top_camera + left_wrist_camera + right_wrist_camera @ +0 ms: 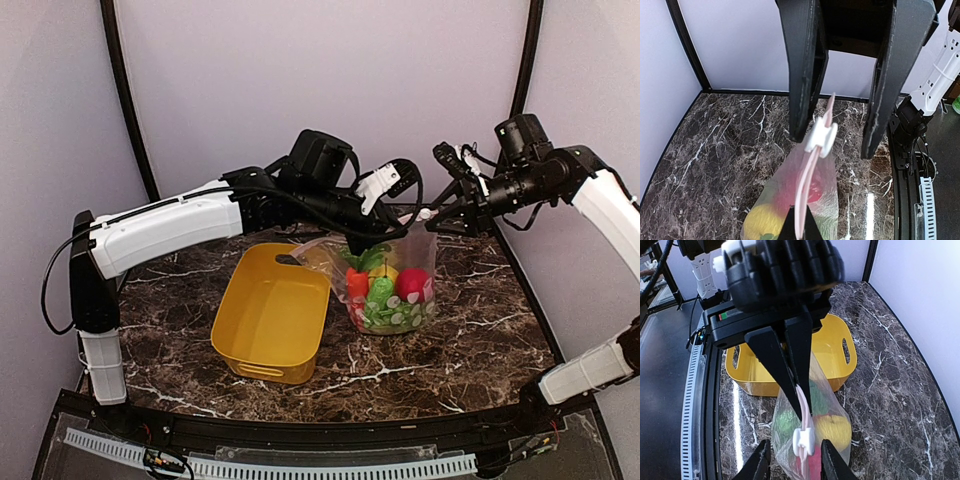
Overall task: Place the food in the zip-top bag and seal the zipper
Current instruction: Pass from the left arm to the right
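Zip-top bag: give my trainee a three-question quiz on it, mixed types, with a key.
1. Fill in: the right gripper stands open around the zipper's white ____.
2. True or false: the toy food lies in the yellow tub.
3. What pinches the zipper? A) left gripper B) right gripper C) nothing
Key: 1 slider; 2 false, it is in the zip-top bag and the tub holds none; 3 A.

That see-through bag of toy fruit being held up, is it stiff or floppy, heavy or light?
Probably floppy: the zip-top bag sags into a pouch below its pinched zipper. Likely bottom-heavy, since the food bunches low. It might twist or swing if pushed, being gripped just along the top.
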### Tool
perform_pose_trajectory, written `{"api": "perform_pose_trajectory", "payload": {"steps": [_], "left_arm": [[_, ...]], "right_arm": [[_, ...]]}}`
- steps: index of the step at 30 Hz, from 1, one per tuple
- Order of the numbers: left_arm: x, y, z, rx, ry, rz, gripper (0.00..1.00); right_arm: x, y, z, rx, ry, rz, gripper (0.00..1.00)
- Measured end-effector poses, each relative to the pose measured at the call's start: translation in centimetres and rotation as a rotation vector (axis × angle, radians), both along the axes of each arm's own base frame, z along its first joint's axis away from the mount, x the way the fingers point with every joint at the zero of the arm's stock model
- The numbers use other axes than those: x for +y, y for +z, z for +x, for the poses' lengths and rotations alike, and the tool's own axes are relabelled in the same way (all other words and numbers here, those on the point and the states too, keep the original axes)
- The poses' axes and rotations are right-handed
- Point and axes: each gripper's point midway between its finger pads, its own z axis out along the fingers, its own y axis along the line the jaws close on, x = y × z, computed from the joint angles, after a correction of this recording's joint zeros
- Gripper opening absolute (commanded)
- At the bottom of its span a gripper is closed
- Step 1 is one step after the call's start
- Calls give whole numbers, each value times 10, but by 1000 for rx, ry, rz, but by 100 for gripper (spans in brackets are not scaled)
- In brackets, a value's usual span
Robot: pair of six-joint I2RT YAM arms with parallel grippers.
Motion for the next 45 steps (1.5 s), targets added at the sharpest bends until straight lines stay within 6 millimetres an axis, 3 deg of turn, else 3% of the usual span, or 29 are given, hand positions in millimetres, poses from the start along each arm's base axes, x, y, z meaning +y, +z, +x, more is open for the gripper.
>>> {"api": "perform_pose_trajectory", "payload": {"steps": [10, 14, 26, 35, 38, 45], "left_arm": [[-1, 1, -6, 23, -27, -9, 1], [-2, 1, -7, 26, -30, -10, 1], [-4, 4, -8, 36, -39, -29, 1], [-2, 3, -6, 47, -33, -26, 1], [-1, 3, -5, 49, -31, -27, 1], [-1, 3, -5, 51, -31, -28, 1]], "right_arm": [[3, 5, 1, -29, 16, 20, 4], [3, 5, 2, -35, 11, 16, 0], [-4, 8, -2, -82, -2, -8, 4], [-11, 6, -3, -80, -23, -21, 34], [-13, 3, -4, -69, -26, -26, 34], [-13, -9, -6, -25, -25, -37, 23]]}}
